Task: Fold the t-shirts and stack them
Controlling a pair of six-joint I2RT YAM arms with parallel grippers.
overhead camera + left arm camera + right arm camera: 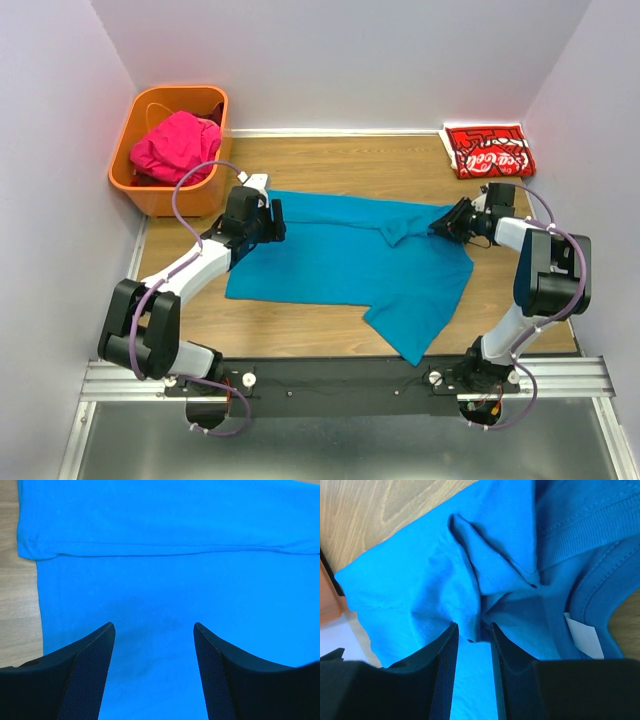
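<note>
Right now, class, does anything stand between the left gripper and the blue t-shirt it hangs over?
Nothing visible does. The left gripper is open directly over the blue t-shirt, and only bare cloth shows between its fingers. The orange basket sits beyond it in the table's far left corner, out of the way.

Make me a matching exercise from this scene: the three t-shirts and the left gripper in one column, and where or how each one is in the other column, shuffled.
1. teal-blue t-shirt
2. red t-shirt
3. pink t-shirt
4. left gripper

A. bunched in the orange basket
B. open, over cloth
C. folded, at the far right of the table
D. spread out in the middle

Pairs: 1-D, 2-C, 3-A, 4-B
</note>
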